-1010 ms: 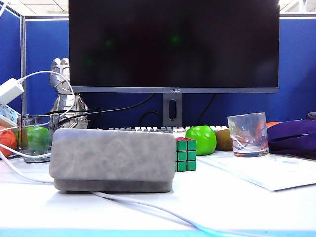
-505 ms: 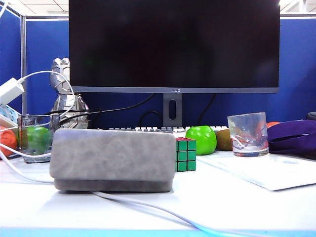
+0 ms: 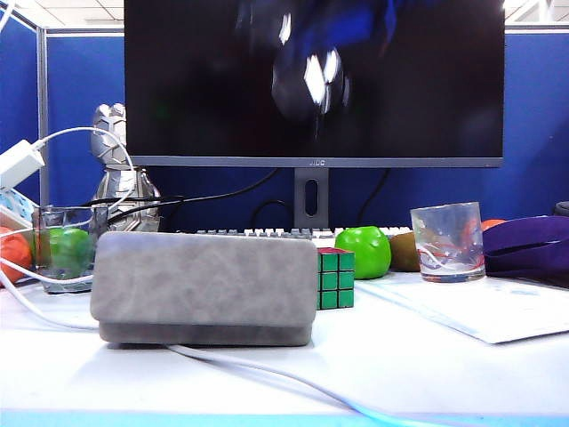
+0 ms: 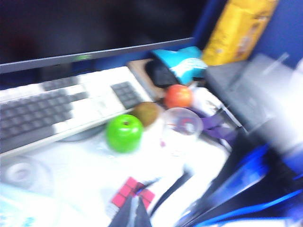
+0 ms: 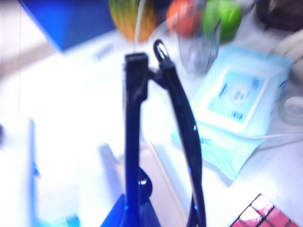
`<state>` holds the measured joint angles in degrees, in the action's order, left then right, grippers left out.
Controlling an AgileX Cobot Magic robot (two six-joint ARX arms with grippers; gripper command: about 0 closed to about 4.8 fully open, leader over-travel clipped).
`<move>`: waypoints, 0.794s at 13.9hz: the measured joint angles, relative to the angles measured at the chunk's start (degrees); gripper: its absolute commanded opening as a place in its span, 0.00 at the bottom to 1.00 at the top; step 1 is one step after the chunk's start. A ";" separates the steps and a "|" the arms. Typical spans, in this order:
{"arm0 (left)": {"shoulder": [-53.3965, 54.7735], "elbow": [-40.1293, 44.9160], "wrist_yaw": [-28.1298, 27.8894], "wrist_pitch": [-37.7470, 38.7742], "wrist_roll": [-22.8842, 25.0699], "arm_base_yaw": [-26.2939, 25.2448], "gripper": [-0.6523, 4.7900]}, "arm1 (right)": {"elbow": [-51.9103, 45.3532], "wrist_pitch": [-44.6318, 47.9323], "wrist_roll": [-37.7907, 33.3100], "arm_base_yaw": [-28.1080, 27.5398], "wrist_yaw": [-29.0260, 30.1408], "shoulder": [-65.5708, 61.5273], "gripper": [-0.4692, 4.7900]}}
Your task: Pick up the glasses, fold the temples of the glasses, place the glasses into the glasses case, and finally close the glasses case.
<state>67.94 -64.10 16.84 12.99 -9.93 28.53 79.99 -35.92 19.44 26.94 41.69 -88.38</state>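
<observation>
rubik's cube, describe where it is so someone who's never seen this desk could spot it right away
Start at the big dark monitor at the back and drop down past its stand to the white tabletop. Beside the right end of the grey glasses case, partly tucked behind it, sits the Rubik's cube. It is the only squared, gridded thing there, green-faced with a red top, unlike the round green apple behind it.

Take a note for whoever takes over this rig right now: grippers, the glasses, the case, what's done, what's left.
Left gripper: shut, empty, held up high.
Right gripper: shut on the black thin-framed glasses, held above the table.
Grey suede glasses case: on the table beside the cube.
Done: pickup. Temples too blurred to judge.
Left: glasses into case, then close it.
</observation>
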 measured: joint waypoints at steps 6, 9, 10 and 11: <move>-0.07 0.00 -7.87 9.46 0.11 -0.37 0.11 | 0.00 0.46 7.91 2.67 1.14 -13.42 0.08; -0.04 0.02 -8.13 20.76 0.13 -0.33 0.11 | 0.07 -1.27 8.33 3.78 -5.33 -13.66 0.08; -0.02 0.07 -8.13 23.87 0.13 -0.35 0.11 | 0.04 -2.82 9.16 3.65 -5.99 -13.66 0.08; 0.00 0.09 -8.17 26.95 0.13 -0.35 0.12 | 0.04 -4.04 10.36 3.50 -6.21 -13.66 0.08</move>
<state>67.94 -64.01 8.67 39.94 -9.80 28.18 80.03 -39.97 29.80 30.44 35.48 -102.04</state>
